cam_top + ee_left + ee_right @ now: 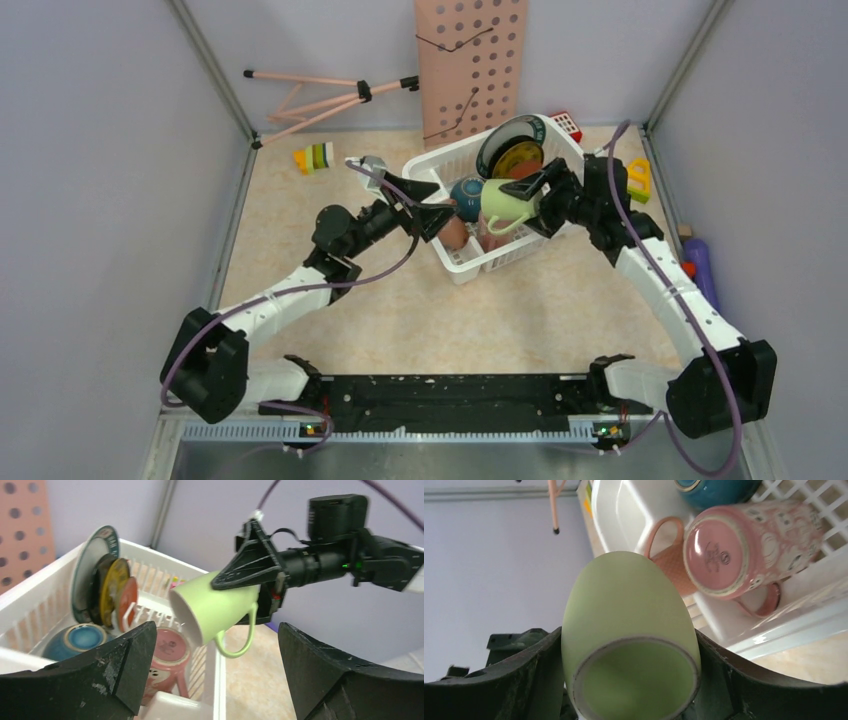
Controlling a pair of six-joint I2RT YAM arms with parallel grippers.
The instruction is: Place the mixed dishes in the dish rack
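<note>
My right gripper [520, 192] is shut on the light green mug [503, 205], holding it tilted above the near end of the white dish rack [470, 258]. The mug fills the right wrist view [629, 635] and shows in the left wrist view [217, 607]. In the rack stand the white plate with dark rim [512, 143], a yellowish plate [112, 582] and a red plate [127, 597]. The teal bowl [466, 192] and pinkish cups [744, 545] lie in the rack. My left gripper [432, 205] is open and empty at the rack's left side.
A pink perforated board [470, 60] leans on the back wall. A pink tripod [320, 95] lies at the back left. Toy blocks [314, 157] sit left of the rack, more [638, 180] right of it. A purple bottle [702, 265] lies at the right wall.
</note>
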